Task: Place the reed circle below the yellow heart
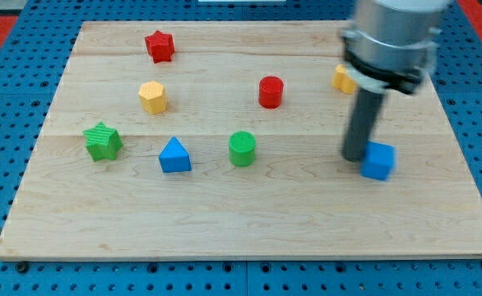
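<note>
The red circle point(271, 91), a short cylinder, stands on the wooden board point(249, 222) a little above its middle. The yellow heart point(344, 79) lies to its right, partly hidden behind the arm. My tip point(355, 156) rests on the board below the heart, touching the left side of a blue cube point(378, 160). The tip is well to the right of and lower than the red circle.
A red star point(159, 45) lies at the top left, a yellow hexagon point(153, 97) below it, a green star point(102, 141) at the left, a blue triangle point(174, 155) and a green circle point(243, 149) in the lower middle. Blue pegboard surrounds the board.
</note>
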Action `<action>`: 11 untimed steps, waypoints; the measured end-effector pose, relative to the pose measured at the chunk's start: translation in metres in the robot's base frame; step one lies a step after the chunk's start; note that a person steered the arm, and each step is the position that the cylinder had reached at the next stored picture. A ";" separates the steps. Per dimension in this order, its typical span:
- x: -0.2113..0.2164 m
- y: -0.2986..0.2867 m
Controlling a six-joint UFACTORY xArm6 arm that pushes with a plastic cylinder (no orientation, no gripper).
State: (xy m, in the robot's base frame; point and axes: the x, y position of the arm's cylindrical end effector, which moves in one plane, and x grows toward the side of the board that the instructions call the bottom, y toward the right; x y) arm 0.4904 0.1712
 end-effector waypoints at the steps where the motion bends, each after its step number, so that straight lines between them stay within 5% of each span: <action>1: -0.024 0.002; 2: -0.034 0.063; 3: 0.023 0.066; 4: 0.022 -0.001; 6: -0.042 0.036; 8: -0.052 -0.160; 10: -0.055 -0.180; 11: -0.100 -0.192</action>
